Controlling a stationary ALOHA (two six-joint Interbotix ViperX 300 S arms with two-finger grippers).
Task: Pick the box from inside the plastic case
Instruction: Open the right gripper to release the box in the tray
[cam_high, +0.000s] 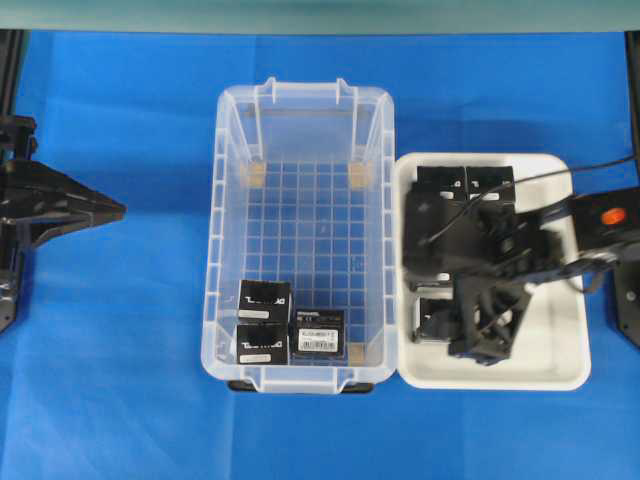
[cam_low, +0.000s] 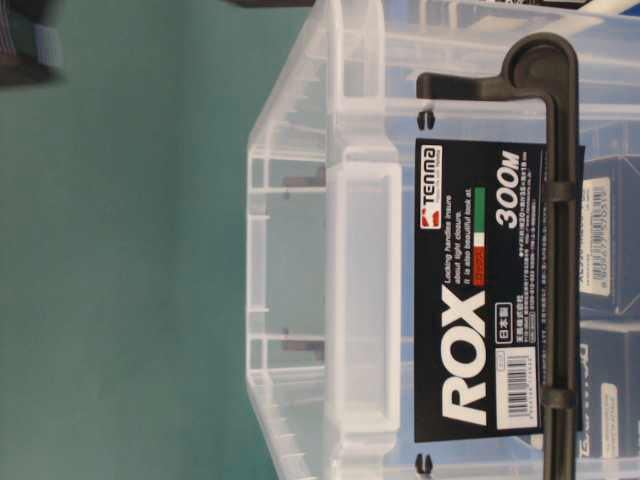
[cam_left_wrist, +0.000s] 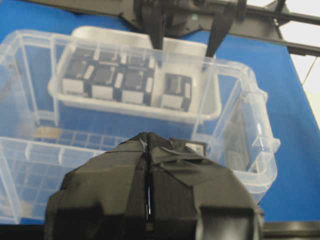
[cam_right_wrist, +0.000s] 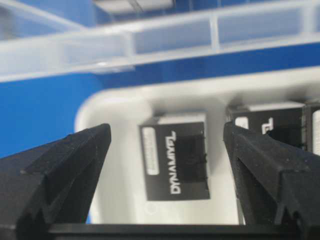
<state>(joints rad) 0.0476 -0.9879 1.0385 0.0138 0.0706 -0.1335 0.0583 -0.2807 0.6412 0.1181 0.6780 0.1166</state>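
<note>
Judging by looks, the box (cam_high: 264, 298) is a small, light, stiff carton with flat, possibly slick printed faces, best pinched across two opposite side walls from above; it sits on the grid floor at the near-left end of the plastic case (cam_high: 228, 250), touching a second box (cam_high: 262, 343) and just beside a labelled box (cam_high: 318, 334). Right gripper (cam_right_wrist: 166, 150) hangs wide open and empty over the white tray (cam_high: 570, 370) beside the case, above a carton (cam_right_wrist: 175, 155) lying there. Left gripper (cam_left_wrist: 148, 200) is closed on nothing, well left of the case over blue cloth (cam_high: 120, 400); room beyond is a plain green wall (cam_low: 120, 250).
</note>
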